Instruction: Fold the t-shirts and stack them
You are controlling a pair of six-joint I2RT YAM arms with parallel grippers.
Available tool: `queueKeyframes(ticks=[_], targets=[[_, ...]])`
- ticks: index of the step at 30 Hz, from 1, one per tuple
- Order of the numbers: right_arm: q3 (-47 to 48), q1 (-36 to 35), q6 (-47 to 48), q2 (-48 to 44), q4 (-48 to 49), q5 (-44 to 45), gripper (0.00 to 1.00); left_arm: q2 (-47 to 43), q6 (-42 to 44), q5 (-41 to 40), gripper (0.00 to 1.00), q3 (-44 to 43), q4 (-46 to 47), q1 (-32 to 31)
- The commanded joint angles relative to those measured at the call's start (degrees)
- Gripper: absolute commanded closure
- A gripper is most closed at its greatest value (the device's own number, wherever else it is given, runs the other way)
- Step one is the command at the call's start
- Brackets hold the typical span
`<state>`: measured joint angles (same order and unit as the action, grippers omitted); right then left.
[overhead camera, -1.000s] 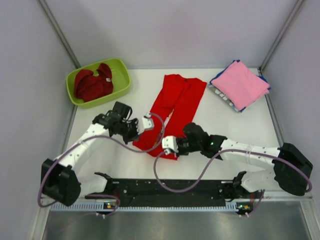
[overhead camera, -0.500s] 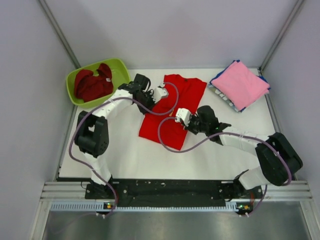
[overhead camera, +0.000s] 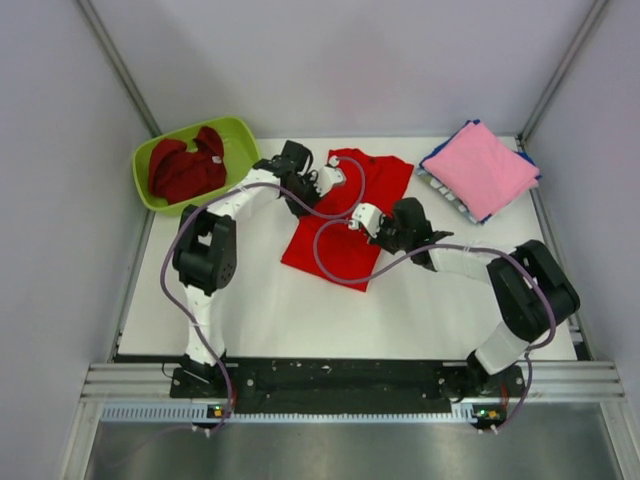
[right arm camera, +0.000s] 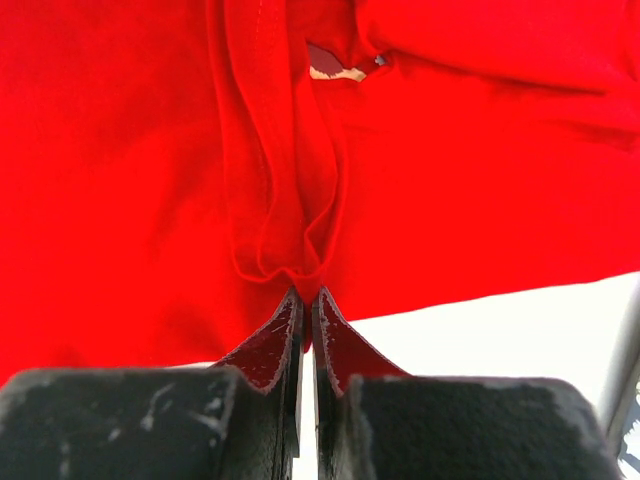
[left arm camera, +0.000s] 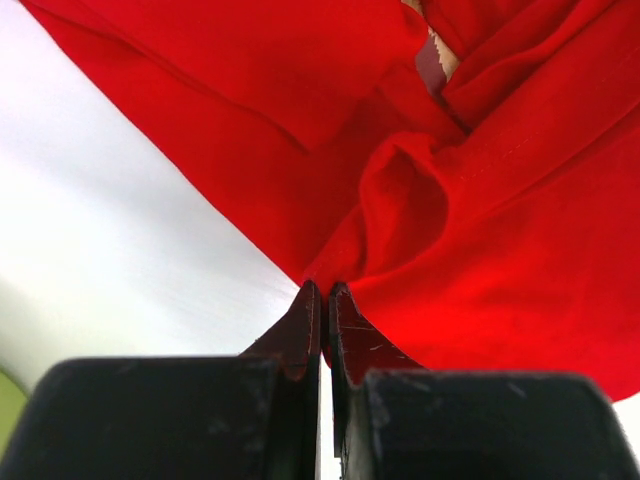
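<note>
A bright red t-shirt [overhead camera: 335,250] lies half folded at the table's middle. My left gripper [overhead camera: 334,184] is shut on a pinch of its cloth near the left edge of its far part. The left wrist view shows the jaws [left arm camera: 325,291] closed on a bunched fold of the red t-shirt [left arm camera: 480,230]. My right gripper [overhead camera: 354,221] is shut on the same shirt close beside it. In its wrist view the tips [right arm camera: 307,294] clamp a gathered hem of the red cloth [right arm camera: 120,180]. A pink t-shirt [overhead camera: 480,168] tops a folded stack over blue ones [overhead camera: 433,158] at the far right.
A lime-green tub [overhead camera: 238,140] at the far left holds a crumpled darker red t-shirt [overhead camera: 185,170]. The white table [overhead camera: 250,310] is walled by grey panels on three sides. Purple cables loop from both arms over the shirt.
Both grippers, still shut on the red shirt's near edge, have carried it away from the near side toward the far end, doubling the shirt over itself. It now looks shorter.
</note>
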<state>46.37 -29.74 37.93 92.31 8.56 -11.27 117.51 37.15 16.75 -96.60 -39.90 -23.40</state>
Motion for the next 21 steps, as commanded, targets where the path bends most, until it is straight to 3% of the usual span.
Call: queueKeyframes(ticks=[1,3,8,11,16,19,21], targets=[[2.8,1.2,1.0,1.7,0.8,0.1,1.0,2.1,-0.1,-1.0,1.0,-3.4,1.5,-0.2],[3.5,1.4,0.0,2.7,0.6,1.5,1.0,3.2,-0.2,-1.3,1.0,-4.7,1.5,-0.2],[7.5,4.5,-6.4,5.6,0.1,6.5,0.79,5.7,-2.3,-4.8,0.63,-8.1,5.2,-0.8],[10.8,8.5,-11.7,7.1,-0.7,3.2,0.73,6.9,-5.4,-10.2,0.51,-9.7,10.7,-0.9],[16.5,11.5,-14.5,8.1,-5.6,5.6,0.73,10.5,-5.2,-19.7,0.46,-18.5,11.3,-0.5],[15.9,10.9,-14.6,3.8,-8.3,0.6,0.7,7.3,-4.4,-18.0,0.45,-18.8,9.4,0.0],[11.4,8.7,-13.1,-1.6,-6.8,-1.6,0.65,1.9,-2.8,-12.1,0.45,-14.3,9.3,0.3]])
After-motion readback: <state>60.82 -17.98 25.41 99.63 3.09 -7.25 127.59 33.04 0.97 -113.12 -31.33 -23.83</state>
